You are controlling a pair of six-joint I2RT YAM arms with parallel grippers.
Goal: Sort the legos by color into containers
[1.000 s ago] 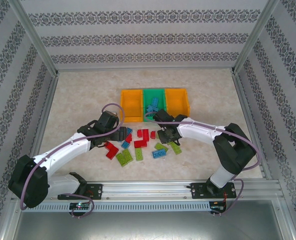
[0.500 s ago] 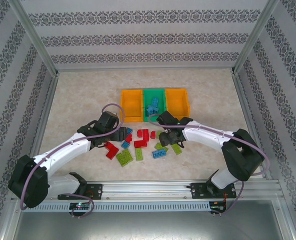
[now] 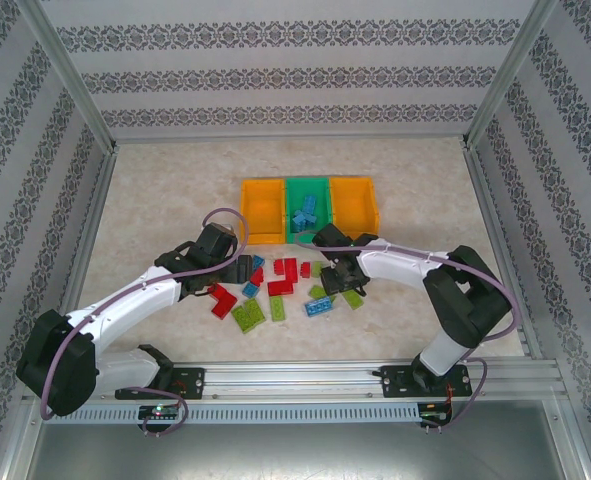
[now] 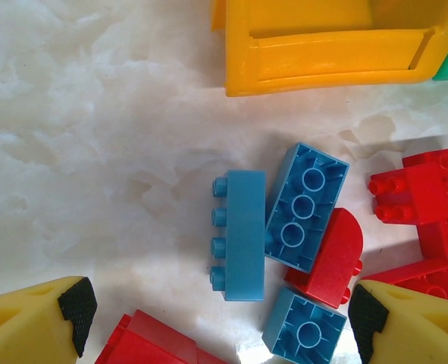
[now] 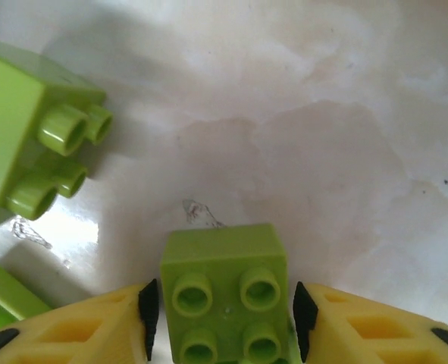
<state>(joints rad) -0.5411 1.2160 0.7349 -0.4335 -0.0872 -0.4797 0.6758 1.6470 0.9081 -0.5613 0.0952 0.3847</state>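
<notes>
On the marbled table (image 3: 155,200), nearside of the green bin (image 3: 321,190), the right gripper (image 5: 225,311) brackets a lime brick (image 5: 224,258); I cannot tell whether it is gripping.

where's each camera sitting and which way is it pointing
Top external: above and behind the bases, looking down over the table; left gripper and right gripper show.
Left wrist: on its arm, looking down at blue legos; its fingers at bottom corners.
Right wrist: looking down; its fingers flank a lime lego.
Shared: the left orange bin, top and left wrist.
</notes>
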